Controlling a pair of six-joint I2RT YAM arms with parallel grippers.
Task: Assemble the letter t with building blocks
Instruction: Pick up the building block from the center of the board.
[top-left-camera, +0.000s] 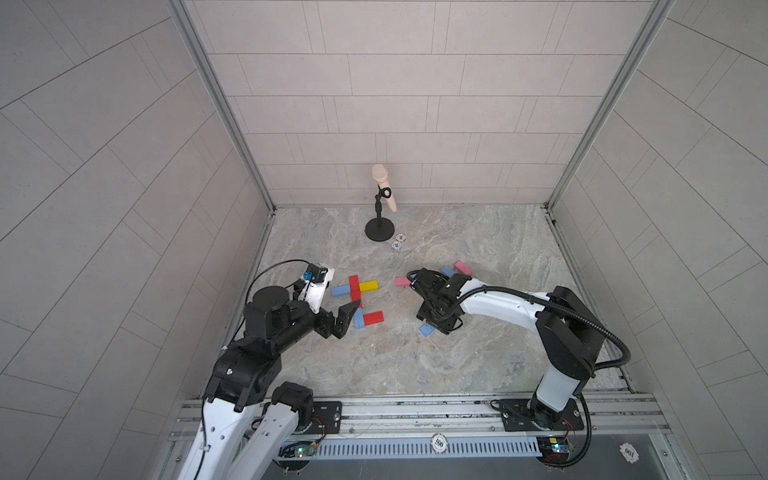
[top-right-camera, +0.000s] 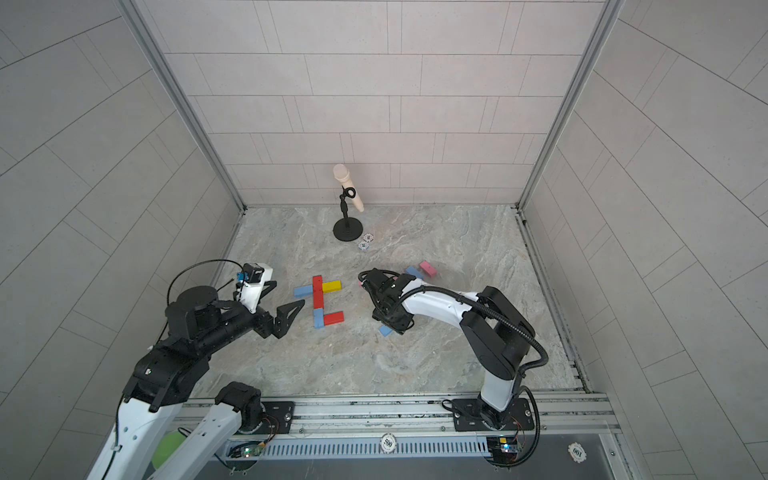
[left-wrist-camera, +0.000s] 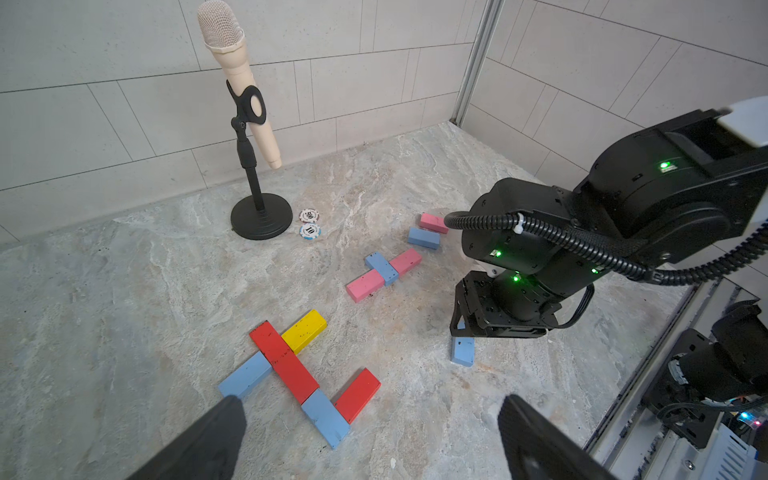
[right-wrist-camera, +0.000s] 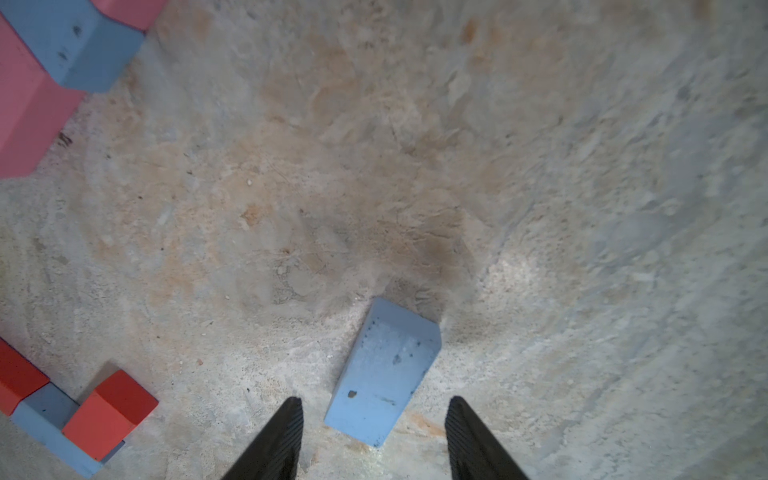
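Observation:
Red, light blue and yellow building blocks lie joined flat on the floor, left of centre; the left wrist view shows them too. My left gripper hovers just left of them, open and empty, fingertips wide apart. A lone light blue block lies flat further right. My right gripper points down over it, open, one finger on each side with a gap at both. Pink and blue blocks lie beyond, partly hidden by the right arm in both top views.
A beige microphone on a black stand stands near the back wall, with two white poker chips beside its base. Tiled walls close in the left, right and back. A metal rail runs along the front edge.

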